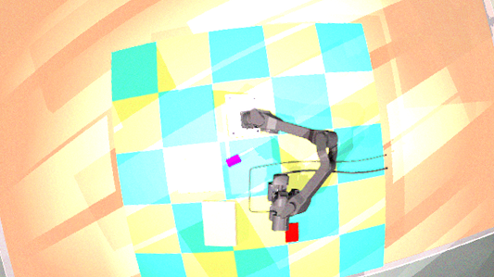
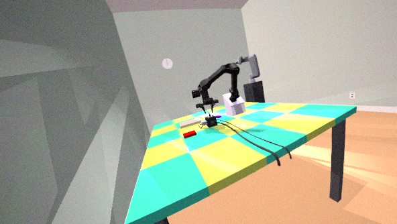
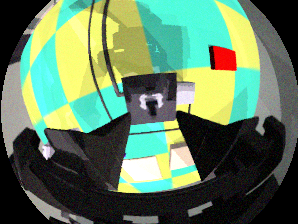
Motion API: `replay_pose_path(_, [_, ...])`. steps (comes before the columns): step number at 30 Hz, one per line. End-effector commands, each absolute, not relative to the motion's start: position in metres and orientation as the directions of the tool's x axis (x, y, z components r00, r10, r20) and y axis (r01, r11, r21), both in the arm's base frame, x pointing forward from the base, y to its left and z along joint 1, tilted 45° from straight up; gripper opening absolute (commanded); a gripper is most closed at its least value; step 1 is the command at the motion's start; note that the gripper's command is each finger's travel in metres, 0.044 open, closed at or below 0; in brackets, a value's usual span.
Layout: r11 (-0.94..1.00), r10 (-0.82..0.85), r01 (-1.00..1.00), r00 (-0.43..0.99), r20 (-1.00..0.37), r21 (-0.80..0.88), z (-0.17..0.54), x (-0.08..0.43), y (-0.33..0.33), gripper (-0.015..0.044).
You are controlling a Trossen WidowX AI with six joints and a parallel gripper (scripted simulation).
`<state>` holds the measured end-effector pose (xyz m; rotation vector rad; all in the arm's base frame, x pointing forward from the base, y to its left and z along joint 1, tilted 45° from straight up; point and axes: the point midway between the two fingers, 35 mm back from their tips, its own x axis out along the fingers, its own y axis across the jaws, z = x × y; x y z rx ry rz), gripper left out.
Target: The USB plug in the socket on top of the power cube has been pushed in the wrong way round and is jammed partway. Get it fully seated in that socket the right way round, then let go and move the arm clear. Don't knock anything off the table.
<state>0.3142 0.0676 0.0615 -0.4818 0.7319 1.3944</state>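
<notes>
The black power cube (image 2: 211, 121) (image 3: 137, 116) stands on the checkered table top, below my gripper; the arm hides it in the top view. In the wrist view the USB plug (image 3: 151, 102) shows at the middle of the cube's top as a small pale, ring-like outline with a dark centre. Its orientation and depth are too small to tell. My gripper (image 2: 208, 113) (image 3: 153, 114) points down, partly open and empty, its fingertips apart on either side of the plug, close above the cube.
A pale plug (image 3: 186, 93) is in the cube's side, with a thin cable. Dark cables (image 2: 248, 142) run over the table edge. A red block (image 1: 292, 232) (image 2: 190, 134) (image 3: 224, 58), purple block (image 1: 233, 161) (image 2: 218, 117) and white slab (image 1: 219, 223) (image 2: 190, 124) lie nearby.
</notes>
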Motion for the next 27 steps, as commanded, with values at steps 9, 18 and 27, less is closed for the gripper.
replay_pose_path(9, [0.136, 0.704, -0.984, 0.017, -0.710, 0.112, 0.0619, 0.3144, 0.0675, 0.0007])
replay_pose_path(18, [0.136, 0.704, -0.984, 0.017, -0.710, 0.112, 0.0619, 0.3144, 0.0675, 0.0000])
replay_pose_path(27, [0.136, 0.704, -0.984, 0.016, -0.710, 0.114, 0.0618, 0.3141, 0.0674, 0.0000])
